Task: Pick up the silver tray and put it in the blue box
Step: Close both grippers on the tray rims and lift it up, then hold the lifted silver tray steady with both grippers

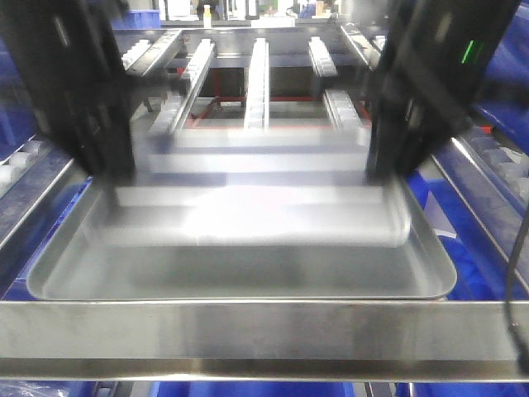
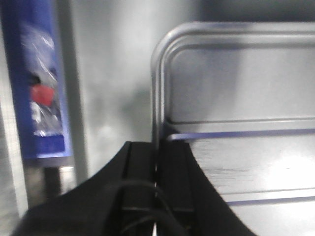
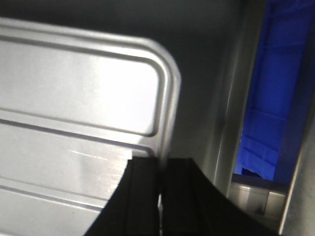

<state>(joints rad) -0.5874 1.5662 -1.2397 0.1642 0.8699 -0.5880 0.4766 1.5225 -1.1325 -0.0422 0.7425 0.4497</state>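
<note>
The silver tray [image 1: 256, 207] with raised ribs is motion-blurred and held level between my two arms, above a larger plain tray. My left gripper [image 2: 156, 147] is shut on its left rim, just below a rounded corner of the silver tray [image 2: 236, 88]. My right gripper [image 3: 161, 164] is shut on the right rim of the silver tray [image 3: 74, 98]. In the front view the left gripper [image 1: 116, 169] and right gripper [image 1: 384, 169] stand at the tray's two ends. A blue box [image 3: 275, 98] wall shows to the right, beyond a metal rail.
The larger plain silver tray [image 1: 248, 281] lies under the held one. A steel frame bar [image 1: 248, 331] crosses the front. Roller rails [image 1: 258, 74] run away at the back. A blue bin with bagged parts [image 2: 42, 88] sits at the left.
</note>
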